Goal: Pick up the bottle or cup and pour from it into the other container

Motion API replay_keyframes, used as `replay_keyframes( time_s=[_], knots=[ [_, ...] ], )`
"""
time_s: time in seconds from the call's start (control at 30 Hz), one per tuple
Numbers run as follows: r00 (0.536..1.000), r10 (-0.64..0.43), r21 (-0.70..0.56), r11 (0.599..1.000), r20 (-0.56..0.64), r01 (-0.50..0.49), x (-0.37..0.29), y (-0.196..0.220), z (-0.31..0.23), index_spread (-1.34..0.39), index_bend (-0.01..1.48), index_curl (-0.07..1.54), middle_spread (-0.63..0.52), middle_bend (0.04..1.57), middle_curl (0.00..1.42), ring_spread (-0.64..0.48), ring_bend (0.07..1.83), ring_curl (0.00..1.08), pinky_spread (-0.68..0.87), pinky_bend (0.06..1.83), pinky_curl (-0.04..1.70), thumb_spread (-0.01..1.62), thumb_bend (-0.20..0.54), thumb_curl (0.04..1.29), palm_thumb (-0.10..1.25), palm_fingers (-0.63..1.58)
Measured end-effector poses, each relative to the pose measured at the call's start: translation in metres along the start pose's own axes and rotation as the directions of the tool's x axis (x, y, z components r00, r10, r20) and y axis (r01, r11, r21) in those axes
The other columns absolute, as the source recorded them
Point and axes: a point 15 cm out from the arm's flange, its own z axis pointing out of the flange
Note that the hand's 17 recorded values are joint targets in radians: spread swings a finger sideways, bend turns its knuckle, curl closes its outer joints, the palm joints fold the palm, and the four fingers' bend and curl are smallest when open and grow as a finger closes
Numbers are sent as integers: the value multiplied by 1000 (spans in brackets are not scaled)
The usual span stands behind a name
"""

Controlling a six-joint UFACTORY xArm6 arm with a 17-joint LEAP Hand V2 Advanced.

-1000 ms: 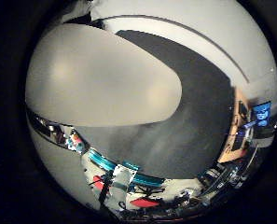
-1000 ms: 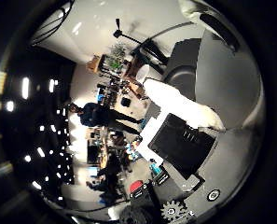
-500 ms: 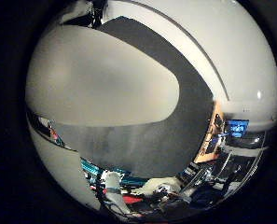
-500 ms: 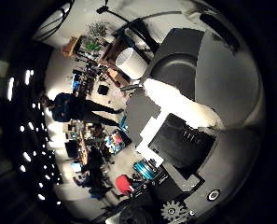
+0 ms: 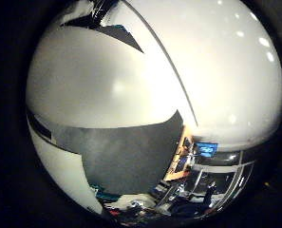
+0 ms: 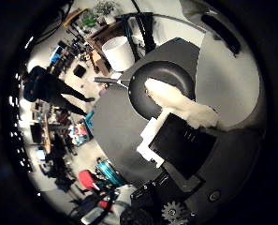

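Note:
A pale, smooth, rounded container (image 5: 103,90) fills much of the right little finger side palm view, close against the palm. In the right thumb side palm view its grey side (image 6: 230,80) lies next to my hand (image 6: 181,131), whose white and black fingers curl along it. I cannot tell whether it is a bottle or a cup. Past a white fingertip (image 6: 181,101) a round dark pan (image 6: 167,70) stands on the dark table (image 6: 120,122), with a white cup (image 6: 119,52) upright next to it.
The dark table top (image 5: 131,152) also shows under the held container, with a white wall (image 5: 226,66) behind it. Cluttered desks, shelves and a teal object (image 6: 109,171) lie beyond the table's edge. A person (image 6: 50,86) stands away from the table.
Both views have swung round with the hand. The pan and the white cup have come further into the thumb side view. The pale container keeps its place against the palm.

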Motion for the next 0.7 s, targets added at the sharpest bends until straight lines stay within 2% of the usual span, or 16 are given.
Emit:
replay_keyframes(
  time_s=[0.13, 0.3, 0.57, 0.7],
  knots=[
    [992, -88, -18, 996, -94, 87, -5, -9, 0, -561, 400, 1153, -337, 898, 1105, -270, 1225, 751, -327, 1156, 807, 646, -31, 697, 899, 1065],
    [957, -196, -59, 980, -212, 188, -3, -19, 2, -568, 399, 1155, -337, 897, 1107, -269, 1228, 752, -335, 1156, 804, 639, -31, 704, 897, 1066],
    [899, -327, -118, 945, -291, 306, -11, -31, 7, -577, 395, 1156, -338, 894, 1108, -267, 1228, 750, -336, 1165, 798, 632, -32, 702, 887, 1069],
    [882, -359, -130, 933, -306, 335, -20, -36, 8, -580, 394, 1157, -338, 893, 1109, -267, 1229, 749, -336, 1166, 795, 628, -31, 703, 887, 1069]
  ],
)
